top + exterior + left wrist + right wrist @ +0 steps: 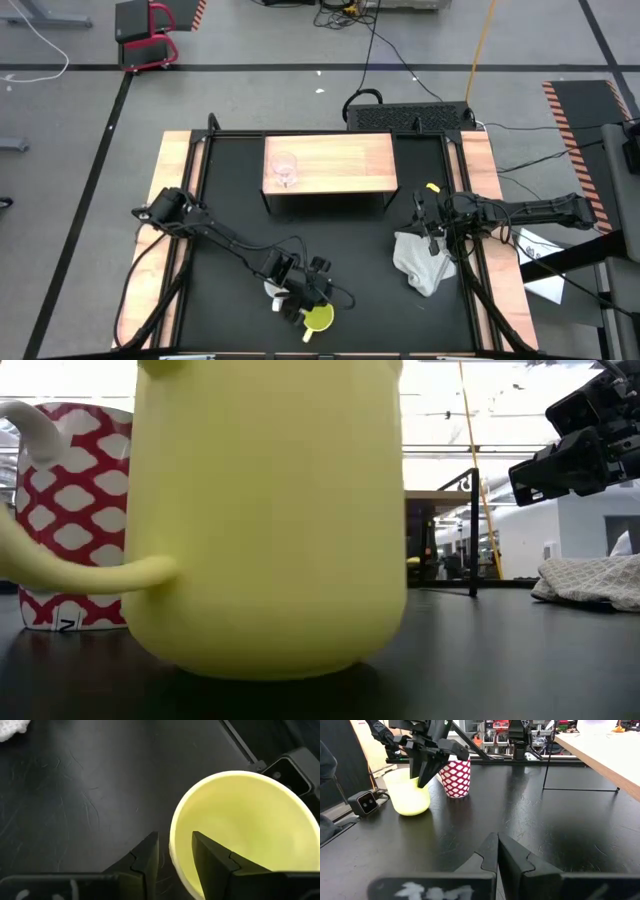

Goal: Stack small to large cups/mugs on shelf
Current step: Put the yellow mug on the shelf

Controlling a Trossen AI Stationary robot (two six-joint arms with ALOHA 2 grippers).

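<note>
The yellow mug (245, 835) stands upright on its base on the black table near the front edge (318, 318), its handle (90, 575) sticking out. My left gripper (175, 855) is open above its rim, one finger inside the mug and one outside, with a gap on both sides of the wall. Beside it stands the white mug with a red pattern (456, 777). The small clear glass cup (284, 170) stands on the left part of the wooden shelf (340, 165). My right gripper (497, 852) is shut at the table's right side, holding nothing.
A crumpled white cloth (420, 260) lies on the table at the right, in front of my right gripper. The shelf's top to the right of the glass cup is bare wood. Wooden side boards (170, 200) flank the black tabletop.
</note>
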